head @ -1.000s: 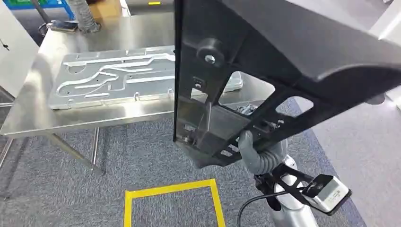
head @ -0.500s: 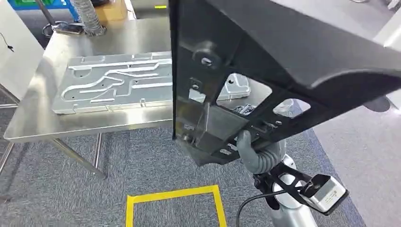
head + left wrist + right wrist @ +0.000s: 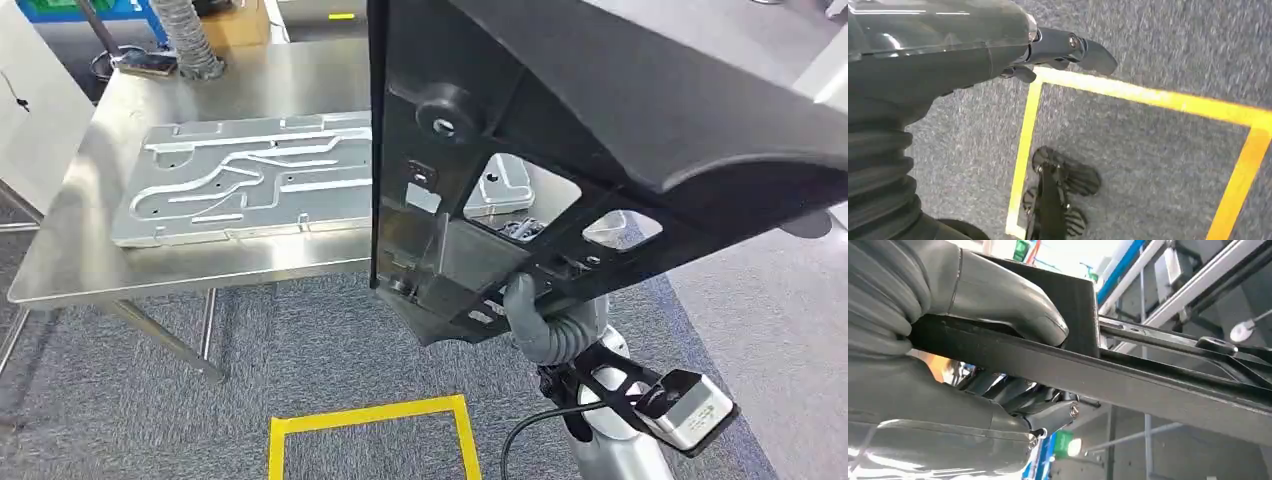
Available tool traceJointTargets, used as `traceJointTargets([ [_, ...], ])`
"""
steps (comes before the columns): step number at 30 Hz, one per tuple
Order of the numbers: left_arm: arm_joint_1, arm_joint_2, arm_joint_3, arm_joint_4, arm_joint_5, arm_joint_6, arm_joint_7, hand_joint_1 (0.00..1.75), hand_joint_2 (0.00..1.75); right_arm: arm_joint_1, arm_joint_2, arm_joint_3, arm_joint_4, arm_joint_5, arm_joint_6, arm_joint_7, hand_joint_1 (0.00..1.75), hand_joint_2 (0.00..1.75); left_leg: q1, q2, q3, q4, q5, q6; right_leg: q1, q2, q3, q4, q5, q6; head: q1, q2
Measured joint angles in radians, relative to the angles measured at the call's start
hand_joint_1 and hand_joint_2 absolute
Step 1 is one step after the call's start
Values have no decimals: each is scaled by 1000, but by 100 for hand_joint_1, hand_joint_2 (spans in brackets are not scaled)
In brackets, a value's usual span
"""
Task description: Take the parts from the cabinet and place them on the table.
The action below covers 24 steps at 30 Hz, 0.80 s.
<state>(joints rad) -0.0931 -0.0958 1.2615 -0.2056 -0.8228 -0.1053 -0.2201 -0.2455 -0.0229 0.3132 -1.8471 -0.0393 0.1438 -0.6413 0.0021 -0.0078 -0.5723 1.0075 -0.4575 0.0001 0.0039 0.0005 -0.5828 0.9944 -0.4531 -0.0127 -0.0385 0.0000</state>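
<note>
Left: steel tabletop (image 3: 90, 262) carrying flat grooved metal plate (image 3: 250, 180). Floor: yellow tape square (image 3: 372, 415). Left robot hand (image 3: 1068, 47) hanging over carpet, grasping nothing. Right: right robot hand (image 3: 535, 325) grasping black panel (image 3: 560, 130), raised near tabletop's right end.

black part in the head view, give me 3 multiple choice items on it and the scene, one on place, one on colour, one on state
1. Where does the silver metal plate lie?
A. on the steel table
B. on the carpet
C. in the right hand

2. What colour is the tape square on the floor?
A. red
B. yellow
C. white

3. What is the right hand doing?
A. hanging empty
B. pressing the table
C. gripping the black part

Answers: 1 A, the plate rests flat on the tabletop. 2 B, the tape shows yellow against grey carpet. 3 C, thumb and fingers clamp the part's edge in the right wrist view.
</note>
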Motion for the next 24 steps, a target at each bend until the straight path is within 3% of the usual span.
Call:
traceJointTargets([
  [2, -1, 1, 0, 0, -1, 0, -4, 0, 175, 6, 0, -5, -8, 3, -11, -8, 175, 175, 1, 3, -17, 52, -27, -8, -10, -3, 27, -19, 1, -5, 0, 0],
  [5, 4, 1, 0, 0, 1, 2, -4, 0, 175, 18, 0, -12, -21, 14, -37, -8, 175, 175, 9, 3, -146, 287, -117, -20, -9, -5, 44, -19, -13, -9, 0, 0],
  [6, 6, 1, 0, 0, 1, 3, -4, 0, 175, 19, 0, -13, -22, 17, -43, -3, 175, 175, 10, 3, -173, 321, -112, -23, -9, -4, 50, -18, -19, -8, 0, 0],
  [7, 7, 1, 0, 0, 1, 3, -4, 0, 175, 18, 0, -16, -21, 19, -48, 3, 175, 175, 11, 3, -175, 305, -83, -24, -10, -2, 59, -18, -26, -7, 0, 0],
  [10, 6, 1, 0, 0, 0, 3, -4, 0, 175, 4, 0, -25, -21, 15, -57, 10, 175, 175, 14, 7, -84, 75, 69, -22, -12, -2, 97, -16, -57, 3, 0, 0],
  [12, 5, 1, 0, 0, -3, 3, -5, 0, 175, -6, 0, -29, -22, 15, -61, 13, 175, 175, 9, 8, -49, 7, 49, -9, -3, 1, 103, -9, -76, 16, 0, 0],
  [15, 5, 1, 0, 0, -3, 3, -6, 0, 175, -7, 0, -30, -25, 17, -66, 22, 175, 175, 8, 3, -43, 12, 33, 15, -3, 0, 112, -8, -74, 31, 0, 0],
  [16, 6, 1, 0, 0, -4, 3, -6, 0, 175, -7, 0, -32, -27, 18, -71, 27, 175, 175, 12, 0, -30, 6, 29, 20, -5, -1, 104, 17, -73, 34, 0, 0],
  [17, 5, 1, 0, 0, -4, 3, -7, 0, 175, -9, 0, -34, -28, 21, -75, 28, 175, 175, 12, 0, -20, 4, 22, 27, -7, 0, 78, 70, -70, 40, 0, 0],
  [18, 5, 1, 0, 0, -4, 3, -8, 0, 175, -13, 0, -35, -30, 24, -79, 28, 175, 175, 12, 0, -13, 3, 15, 31, -8, 0, 27, 145, -89, 45, 0, 0],
  [20, 6, 2, 0, 0, -4, 3, -8, 0, 175, -12, 0, -38, -29, 40, -102, 38, 175, 175, 9, -1, 2, 3, -1, 34, -9, 0, -81, 286, -152, 50, 0, 0],
  [21, 8, 2, 0, 0, -4, 3, -8, 0, 175, -13, -1, -40, -25, 48, -112, 47, 175, 175, 8, -2, 14, 3, -11, 35, -9, 0, -120, 321, -170, 50, 0, 0],
  [22, 9, 2, 0, 0, -4, 3, -8, 0, 175, -13, -2, -45, -21, 52, -117, 53, 175, 175, 7, -4, 28, 3, -22, 35, -9, 0, -141, 319, -171, 46, 0, 0],
  [24, 9, 2, 0, 0, -5, 2, -8, 0, 175, -20, -5, -54, -11, 68, -131, 63, 175, 175, 1, -8, 63, 3, -47, 34, -4, 0, -131, 212, -105, 33, 0, 0],
])
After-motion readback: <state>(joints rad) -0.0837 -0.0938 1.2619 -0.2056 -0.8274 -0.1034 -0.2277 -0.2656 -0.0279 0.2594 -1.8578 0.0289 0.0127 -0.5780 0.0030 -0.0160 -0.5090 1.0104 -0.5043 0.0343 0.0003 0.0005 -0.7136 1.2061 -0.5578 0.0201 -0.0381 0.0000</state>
